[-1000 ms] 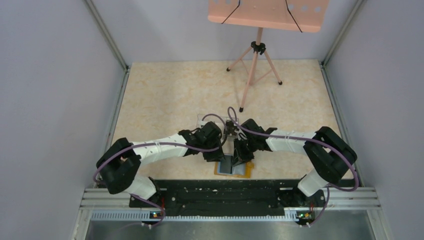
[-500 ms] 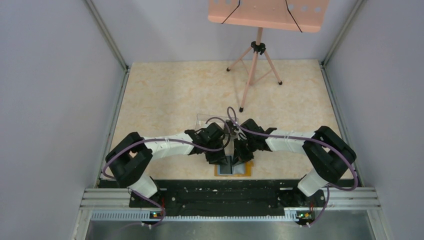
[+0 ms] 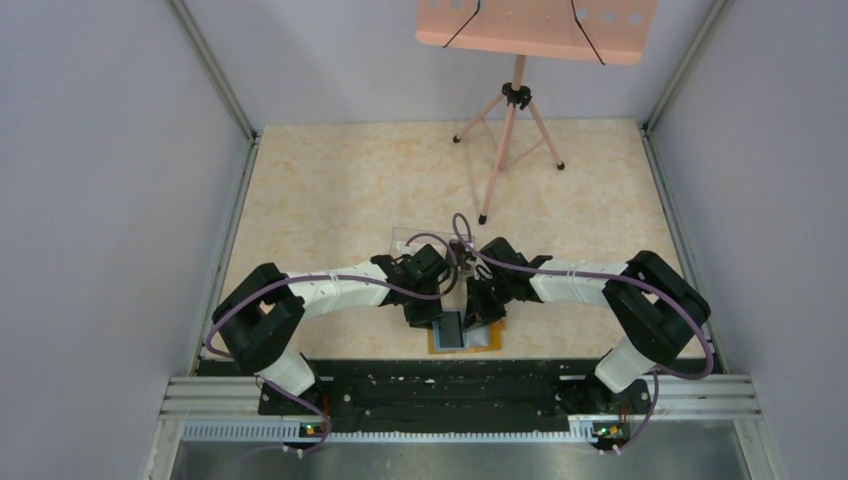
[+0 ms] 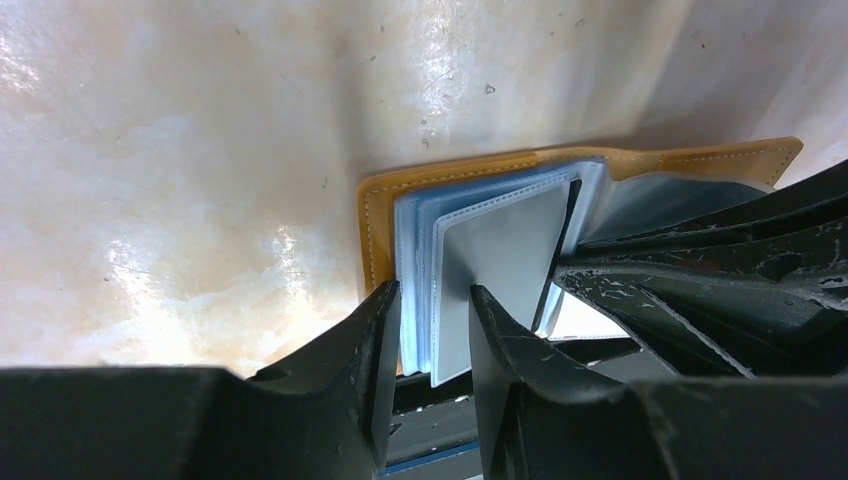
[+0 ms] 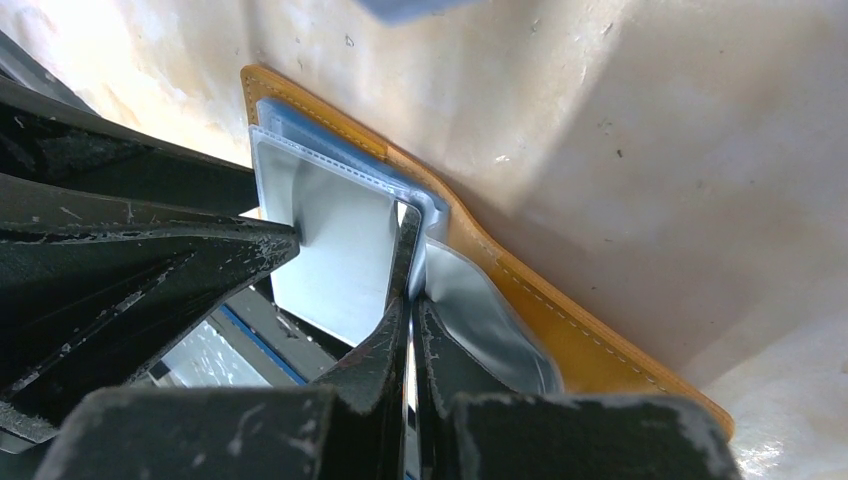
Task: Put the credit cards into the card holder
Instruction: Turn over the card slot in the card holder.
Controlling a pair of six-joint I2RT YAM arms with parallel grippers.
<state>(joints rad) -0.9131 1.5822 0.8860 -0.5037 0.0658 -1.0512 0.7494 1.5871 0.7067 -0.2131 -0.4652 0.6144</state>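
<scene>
Holding: the left claw (image 4: 435, 300) had its fingers slightly apart, over the left edge of the clear sleeves.
Other arm: the right claw (image 5: 412, 262) was pressed together at one sleeve's rim; whether a card sat between its fingers, I could not tell.
Place: the card holder (image 3: 497, 340) lay open at the table's (image 3: 350, 190) near edge, between both arms.
Cards: none of the credit cards showed plainly; a thin dark edge (image 4: 570, 235) beside the grey sleeve might have been one.
Progress: judged mid-insertion, with seating left.
</scene>
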